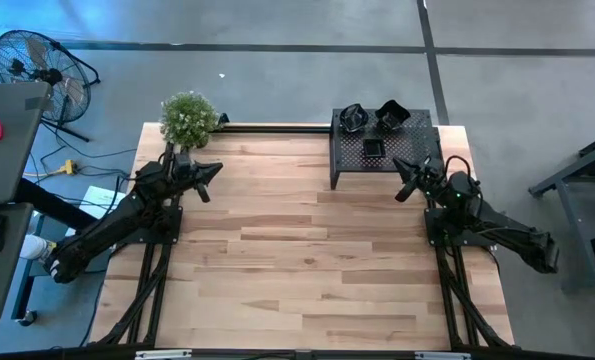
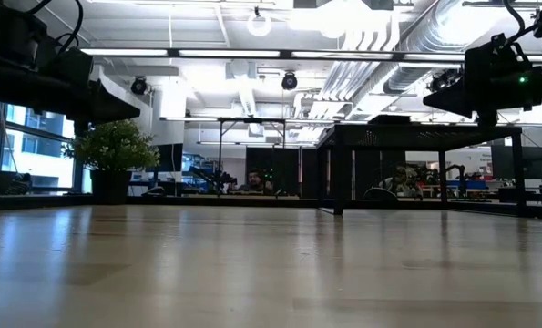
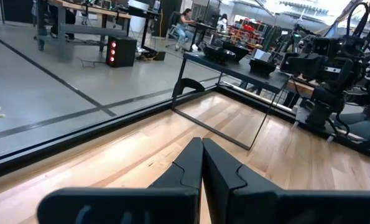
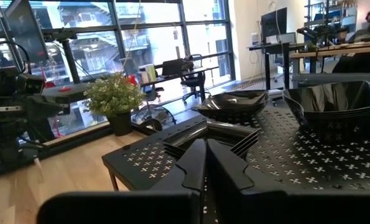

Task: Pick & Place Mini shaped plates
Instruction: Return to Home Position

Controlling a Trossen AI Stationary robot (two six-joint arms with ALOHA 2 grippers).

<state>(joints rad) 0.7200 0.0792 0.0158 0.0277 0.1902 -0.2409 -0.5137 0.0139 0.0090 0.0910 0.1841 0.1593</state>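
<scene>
Glossy black mini plates sit in stacks on the black perforated stand (image 1: 357, 160) at the table's far right: a wavy-edged stack (image 1: 352, 118) (image 4: 231, 102), a deeper angular stack (image 1: 392, 115) (image 4: 337, 106) and a flat square stack (image 1: 373, 148) (image 4: 212, 134). My right gripper (image 1: 405, 178) (image 4: 204, 144) is shut, raised at the stand's near right corner, pointing over its top. My left gripper (image 1: 213, 170) (image 3: 202, 144) is shut, raised above the far left of the table, near the plant.
A small green bushy plant (image 1: 189, 118) in a dark pot stands at the far left corner. The wooden tabletop (image 1: 307, 260) stretches bare between the arms. A floor fan (image 1: 37, 70) and a desk stand beyond the table's left edge. People sit in the room behind.
</scene>
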